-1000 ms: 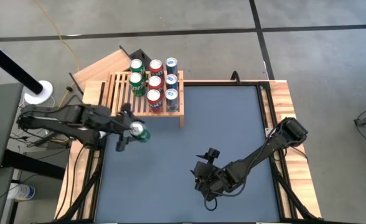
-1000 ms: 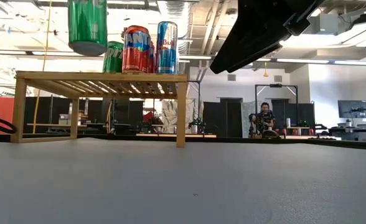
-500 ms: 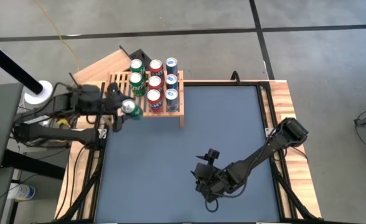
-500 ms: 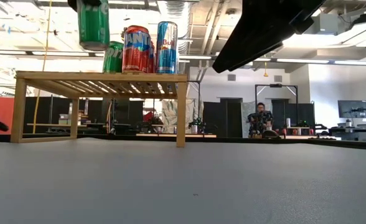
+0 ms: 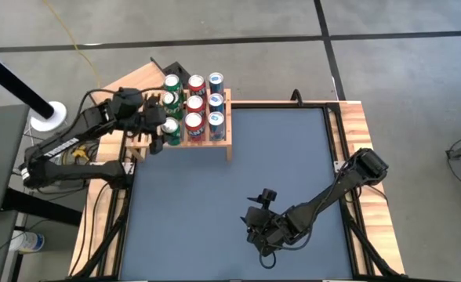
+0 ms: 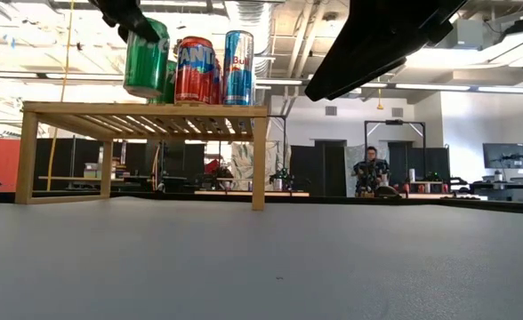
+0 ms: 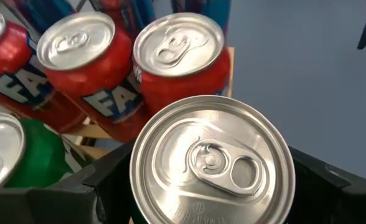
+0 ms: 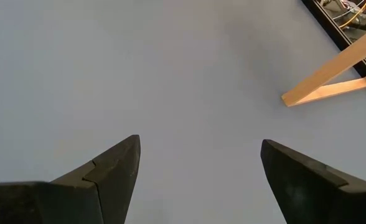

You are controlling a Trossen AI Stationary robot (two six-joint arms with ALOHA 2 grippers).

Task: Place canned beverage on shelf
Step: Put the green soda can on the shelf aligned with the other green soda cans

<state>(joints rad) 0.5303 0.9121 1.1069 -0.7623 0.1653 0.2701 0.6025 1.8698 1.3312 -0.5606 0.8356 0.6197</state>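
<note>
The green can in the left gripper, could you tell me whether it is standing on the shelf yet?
Not yet. The green can hangs slightly tilted in the left gripper, its base just above the shelf.

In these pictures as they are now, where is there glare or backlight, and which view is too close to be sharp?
Low view: bright ceiling lights behind leave the wooden slatted shelf and an arm dark. Left wrist view: the held green can's silver top fills the lower middle of the frame; red cans behind look soft.
</note>
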